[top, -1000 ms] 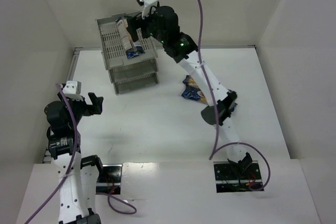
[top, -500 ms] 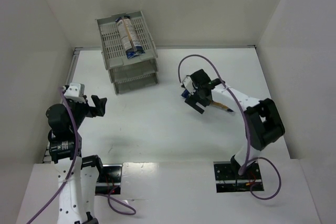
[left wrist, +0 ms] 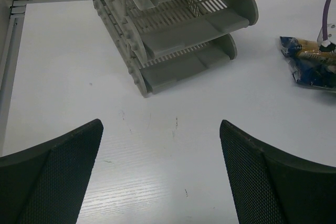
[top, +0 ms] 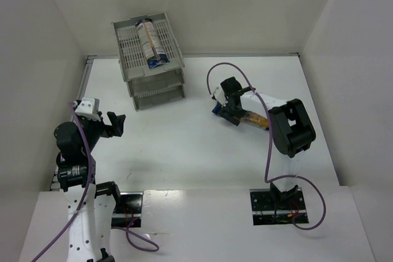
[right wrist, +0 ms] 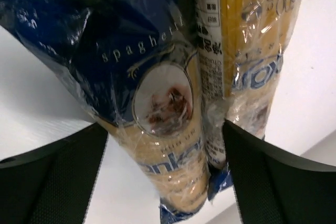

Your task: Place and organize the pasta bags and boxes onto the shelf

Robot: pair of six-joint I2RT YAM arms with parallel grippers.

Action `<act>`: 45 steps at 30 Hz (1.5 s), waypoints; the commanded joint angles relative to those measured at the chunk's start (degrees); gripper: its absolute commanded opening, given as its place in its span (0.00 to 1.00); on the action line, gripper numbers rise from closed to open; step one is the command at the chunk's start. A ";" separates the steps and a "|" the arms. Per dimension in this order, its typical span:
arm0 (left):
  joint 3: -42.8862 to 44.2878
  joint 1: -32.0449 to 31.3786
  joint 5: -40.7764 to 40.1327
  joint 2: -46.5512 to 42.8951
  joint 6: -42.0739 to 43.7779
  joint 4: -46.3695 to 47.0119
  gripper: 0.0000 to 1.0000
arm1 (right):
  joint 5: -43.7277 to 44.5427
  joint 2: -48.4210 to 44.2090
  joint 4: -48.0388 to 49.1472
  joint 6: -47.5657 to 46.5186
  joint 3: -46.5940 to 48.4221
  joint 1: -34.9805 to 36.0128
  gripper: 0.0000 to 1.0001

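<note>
Pasta packets [right wrist: 152,66], crinkly glossy film, lie between right pincer's [right wrist: 165,125] wide-spread fingers, seemingly ungripped.

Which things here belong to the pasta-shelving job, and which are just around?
Job:
- shelf
- top packets, two, lying on the shelf's top tray
- table packets, two, side by side
- right gripper, open, straddling the table packets
- left gripper, open, holding nothing

Around:
- cables, purple
- table
</note>
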 commanded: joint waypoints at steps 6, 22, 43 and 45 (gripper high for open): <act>-0.15 0.34 0.01 -0.13 -0.98 1.97 0.99 | -8.79 5.04 -4.82 -4.00 2.53 -0.52 0.50; 1.16 0.34 2.37 0.92 -0.98 1.97 0.99 | -30.89 0.56 -9.14 23.68 16.59 19.96 1.00; 1.17 1.48 1.68 -0.13 -1.51 0.91 0.99 | -18.75 3.71 -3.78 21.56 11.59 33.66 1.00; 1.17 1.48 1.68 -0.13 -1.51 0.91 0.99 | -14.88 4.95 -3.25 24.10 10.88 34.28 1.00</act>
